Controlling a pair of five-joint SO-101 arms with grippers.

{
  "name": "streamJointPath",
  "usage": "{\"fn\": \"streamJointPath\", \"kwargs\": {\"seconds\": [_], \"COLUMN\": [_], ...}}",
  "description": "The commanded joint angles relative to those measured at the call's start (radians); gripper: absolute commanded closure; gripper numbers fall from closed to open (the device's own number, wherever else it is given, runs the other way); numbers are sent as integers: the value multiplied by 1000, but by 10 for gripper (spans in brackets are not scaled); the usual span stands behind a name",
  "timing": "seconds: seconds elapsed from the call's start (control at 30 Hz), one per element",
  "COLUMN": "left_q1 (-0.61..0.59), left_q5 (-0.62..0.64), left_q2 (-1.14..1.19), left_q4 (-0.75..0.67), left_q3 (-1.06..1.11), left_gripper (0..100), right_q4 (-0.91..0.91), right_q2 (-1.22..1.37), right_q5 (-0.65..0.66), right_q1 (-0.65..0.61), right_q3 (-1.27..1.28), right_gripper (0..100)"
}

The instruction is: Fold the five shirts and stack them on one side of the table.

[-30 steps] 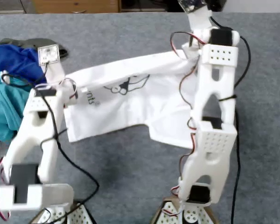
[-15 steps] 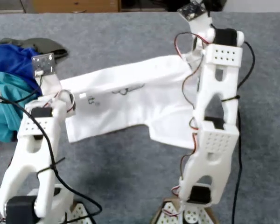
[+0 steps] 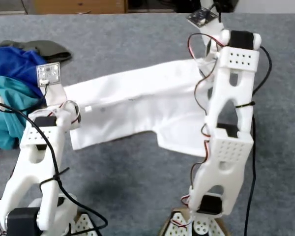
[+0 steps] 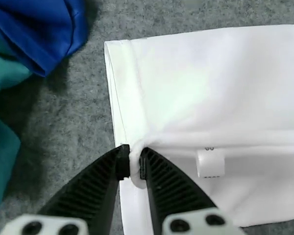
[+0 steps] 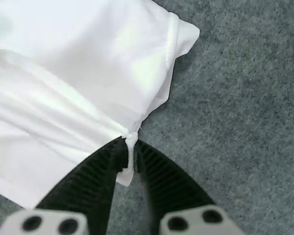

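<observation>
Now | left hand (image 4: 131, 164), right hand (image 5: 129, 152) pinch white shirt (image 3: 137, 105) | blue shirt (image 3: 12, 64), teal shirt (image 3: 7, 105) nearby

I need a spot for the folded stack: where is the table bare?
Bare: the table between left arm and right arm, nearer than the white shirt; the far strip behind that shirt; the right edge. Crowded: the left edge, with blue shirt and teal shirt heaped.
</observation>
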Motion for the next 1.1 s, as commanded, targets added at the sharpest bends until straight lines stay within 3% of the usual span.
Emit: {"fn": "streamJointPath", "kwargs": {"seconds": [0.0,0.2,0.37,0.7,1.07], "left_q1": [-21,-20,-14,-12,23], "left_q5": [5,9,49,52,51], "left_q2": [-15,-12,-12,-25,-269], "left_q4": [8,63,152,239,285], "left_q3": [-28,-31,-75,-83,40], "left_gripper": [981,981,981,981,981], "right_q4": [17,34,8,-525,-559], "right_q2": [-81,-156,-320,-625,-627], "right_q5": [6,-89,-160,-206,-181], "right_q1": [18,8,-35,-16,107], "right_q3": [-7,70,288,1079,1148], "right_gripper": [995,995,995,995,995]}}
